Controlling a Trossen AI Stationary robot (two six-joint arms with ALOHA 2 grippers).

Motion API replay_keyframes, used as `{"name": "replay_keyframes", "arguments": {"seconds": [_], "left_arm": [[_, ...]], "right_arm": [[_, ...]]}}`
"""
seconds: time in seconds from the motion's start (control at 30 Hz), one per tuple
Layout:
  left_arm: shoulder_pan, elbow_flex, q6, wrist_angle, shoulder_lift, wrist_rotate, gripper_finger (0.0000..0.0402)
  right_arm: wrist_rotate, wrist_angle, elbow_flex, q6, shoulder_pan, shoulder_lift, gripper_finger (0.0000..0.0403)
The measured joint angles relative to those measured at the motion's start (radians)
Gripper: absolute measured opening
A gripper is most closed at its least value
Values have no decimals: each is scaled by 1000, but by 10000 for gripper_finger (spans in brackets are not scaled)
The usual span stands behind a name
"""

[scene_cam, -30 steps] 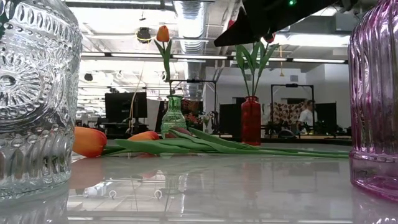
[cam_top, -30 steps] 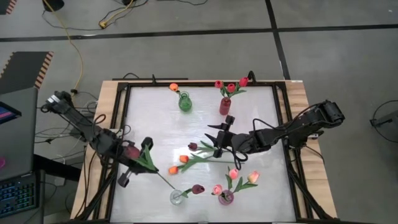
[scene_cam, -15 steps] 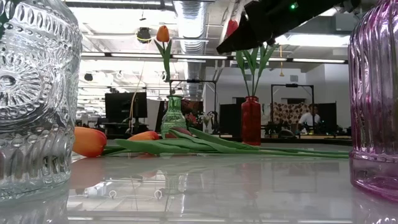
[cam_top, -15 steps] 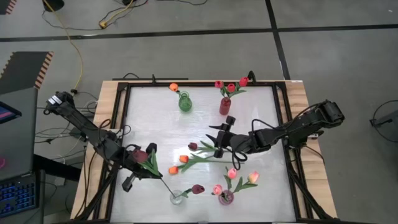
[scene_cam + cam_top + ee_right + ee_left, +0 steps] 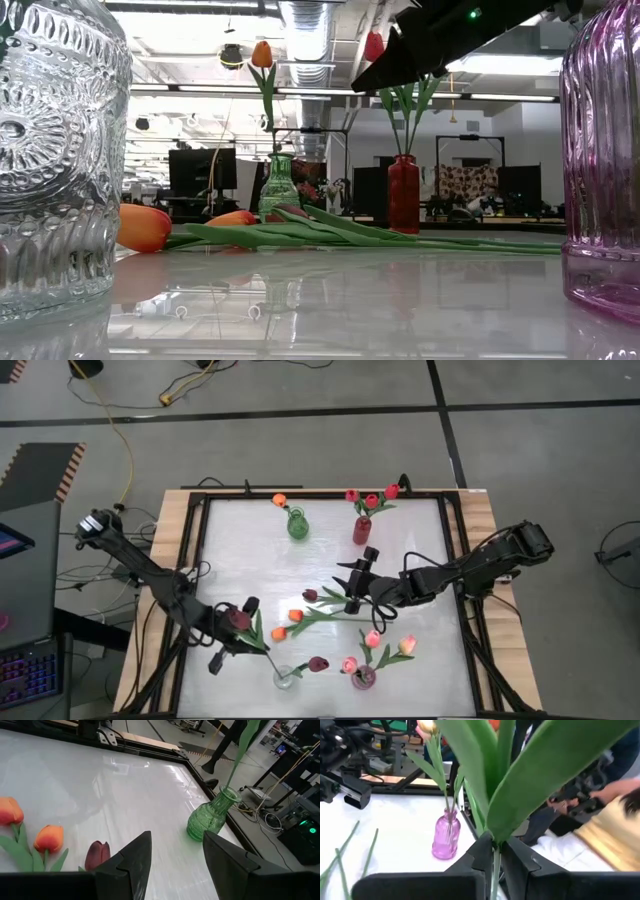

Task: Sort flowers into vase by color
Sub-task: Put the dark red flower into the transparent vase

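My left gripper (image 5: 243,626) is over the table's near left part, shut on a dark maroon tulip (image 5: 241,620). Its thin stem (image 5: 268,658) slants down toward the clear vase (image 5: 284,678), which holds another maroon tulip (image 5: 318,663). My right gripper (image 5: 350,584) hovers open above the middle of the table. Below it three tulips lie flat on their stems: one maroon (image 5: 310,596) and two orange (image 5: 295,616). The right wrist view shows that maroon head (image 5: 98,854) just ahead of the open fingers. My left gripper pinches the tulip's stem (image 5: 494,862) between its two fingertips, just under the broad green leaves (image 5: 520,785). The tulip is lifted clear of the table and tilted, head by the fingers and stem slanting down to the clear vase. Whether the stem's end is inside the vase, I cannot tell.
A green vase (image 5: 297,525) with an orange tulip and a red vase (image 5: 361,530) with red tulips stand by the far edge. A purple vase (image 5: 363,677) with pink tulips stands near the clear one. A black frame (image 5: 196,550) rims the table. People show beyond the table.
My left gripper has carried the maroon tulip toward the table's right and near edges, closer to the clear vase, staying shut on the stem. The stem's lower end has stayed by the vase.
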Motion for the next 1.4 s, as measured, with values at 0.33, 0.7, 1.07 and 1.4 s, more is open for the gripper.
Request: {"name": "replay_keyframes", "arguments": {"seconds": [0.33,0.7,1.07,1.4], "left_arm": [[0,0,46,-13,53,0,106],[0,0,33,-190,-1,52,164],[0,0,34,-393,-5,38,165],[21,-59,21,-375,-6,-57,165]], "right_arm": [[-3,0,0,-2,0,0,203],[-4,-15,0,-2,0,0,203],[-50,-51,0,42,-2,0,203],[-172,-300,0,232,-29,0,203]]}}
